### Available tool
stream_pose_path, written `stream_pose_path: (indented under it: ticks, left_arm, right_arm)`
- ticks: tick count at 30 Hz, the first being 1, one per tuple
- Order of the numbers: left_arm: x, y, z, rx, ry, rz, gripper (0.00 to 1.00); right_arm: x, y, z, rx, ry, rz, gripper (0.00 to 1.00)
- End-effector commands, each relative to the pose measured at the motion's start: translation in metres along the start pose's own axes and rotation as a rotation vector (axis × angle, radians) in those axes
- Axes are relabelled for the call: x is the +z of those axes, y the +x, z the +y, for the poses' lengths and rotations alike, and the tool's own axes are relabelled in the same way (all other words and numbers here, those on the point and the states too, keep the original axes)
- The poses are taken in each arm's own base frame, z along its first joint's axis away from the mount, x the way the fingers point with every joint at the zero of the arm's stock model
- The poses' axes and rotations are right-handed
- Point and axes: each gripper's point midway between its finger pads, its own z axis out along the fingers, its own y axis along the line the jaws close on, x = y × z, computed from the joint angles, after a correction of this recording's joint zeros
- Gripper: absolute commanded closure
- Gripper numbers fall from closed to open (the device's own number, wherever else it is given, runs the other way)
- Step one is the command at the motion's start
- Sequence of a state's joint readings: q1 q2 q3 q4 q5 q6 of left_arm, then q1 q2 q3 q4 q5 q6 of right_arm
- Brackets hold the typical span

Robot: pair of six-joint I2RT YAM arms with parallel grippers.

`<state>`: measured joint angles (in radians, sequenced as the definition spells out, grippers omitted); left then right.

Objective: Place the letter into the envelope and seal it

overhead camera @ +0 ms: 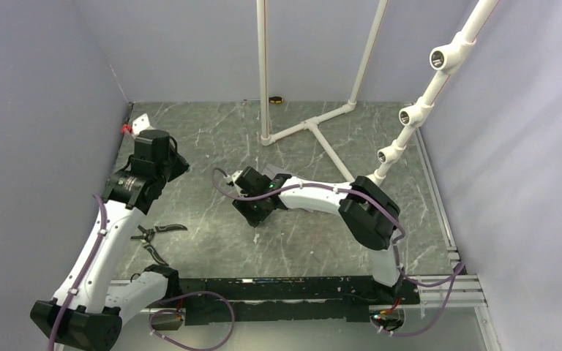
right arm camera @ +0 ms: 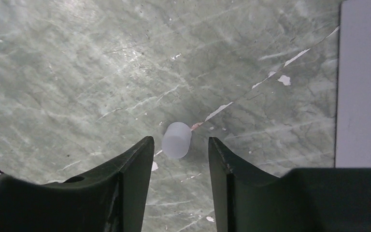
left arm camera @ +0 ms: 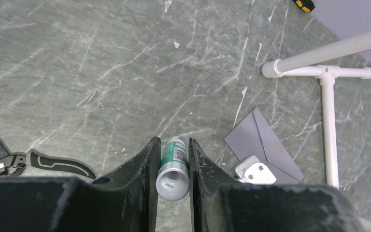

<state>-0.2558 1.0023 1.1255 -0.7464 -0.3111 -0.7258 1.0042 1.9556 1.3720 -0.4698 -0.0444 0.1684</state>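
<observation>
The grey envelope (left arm camera: 263,145) lies flat on the marble table, flap side up, and its edge also shows in the right wrist view (right arm camera: 362,82). In the top view the right arm covers most of the envelope (overhead camera: 282,178). The tan letter is not in view. My left gripper (left arm camera: 174,142) is shut on a glue stick (left arm camera: 174,166) with a green label and holds it above the table, left of the envelope. My right gripper (right arm camera: 180,141) is open and empty, low over the table. A small white cap (right arm camera: 176,139) lies just beyond its fingertips.
Black-handled pliers (left arm camera: 29,162) lie on the table near the left arm, also in the top view (overhead camera: 157,234). A white PVC pipe frame (overhead camera: 307,128) stands at the back. Grey walls close in the left and right sides.
</observation>
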Motion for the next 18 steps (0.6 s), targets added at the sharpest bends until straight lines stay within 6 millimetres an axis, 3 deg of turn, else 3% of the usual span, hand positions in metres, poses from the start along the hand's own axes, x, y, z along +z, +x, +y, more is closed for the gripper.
stream_pose_path:
  ticks: [1, 6, 12, 18]
  left_arm:
    - [-0.013, -0.019, 0.004, -0.036, -0.015, -0.079, 0.98]
    - [-0.014, -0.020, 0.006, -0.036, -0.021, -0.088, 0.97]
    - [-0.013, -0.018, 0.007, -0.033, -0.023, -0.084, 0.98]
    - [-0.014, -0.018, 0.008, -0.033, -0.026, -0.086, 0.98]
  right_arm:
    - [0.003, -0.009, 0.005, 0.002, -0.013, -0.015, 0.52]
    - [0.007, -0.002, 0.007, -0.013, -0.020, 0.002, 0.54]
    - [0.012, -0.004, 0.007, -0.007, -0.012, -0.003, 0.63]
    - [0.010, -0.011, 0.004, 0.018, 0.014, -0.029, 0.86]
